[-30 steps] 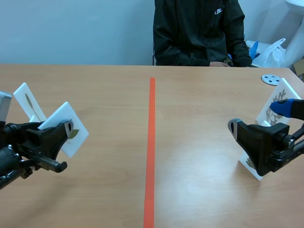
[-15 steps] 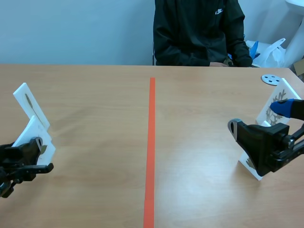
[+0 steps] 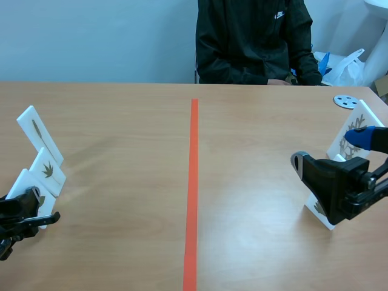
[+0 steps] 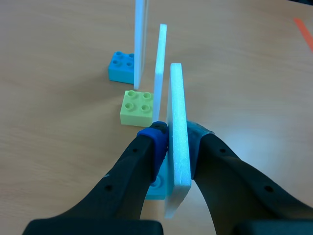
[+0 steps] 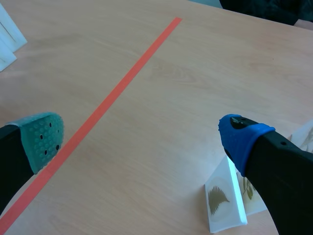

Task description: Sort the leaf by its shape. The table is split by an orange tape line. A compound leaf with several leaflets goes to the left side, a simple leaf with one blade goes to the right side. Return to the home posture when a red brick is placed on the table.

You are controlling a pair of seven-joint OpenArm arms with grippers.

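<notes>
At the table's left edge my left gripper (image 3: 29, 209) is shut on a white leaf card (image 3: 21, 182). In the left wrist view this card (image 4: 177, 122) stands edge-on between the fingers of the left gripper (image 4: 178, 136), on a light blue brick (image 4: 157, 188). Its leaf is too small to read. Ahead of it stand a card with a compound leaf (image 3: 48, 170) on a green brick (image 4: 138, 107) and a card with one narrow leaf (image 3: 36, 130) on a blue brick (image 4: 121, 66). My right gripper (image 3: 309, 173) hangs open on the right side, holding nothing.
The orange tape line (image 3: 193, 188) splits the table. Two more leaf cards (image 3: 354, 133) (image 5: 222, 196) stand by the right gripper (image 5: 142, 139). A grey disc (image 3: 345, 101) lies at the far right. A person (image 3: 254, 42) sits across the table.
My left arm has carried its card from a raised spot left and down to the table's left edge, in line with the two standing cards. The right arm has not moved.
</notes>
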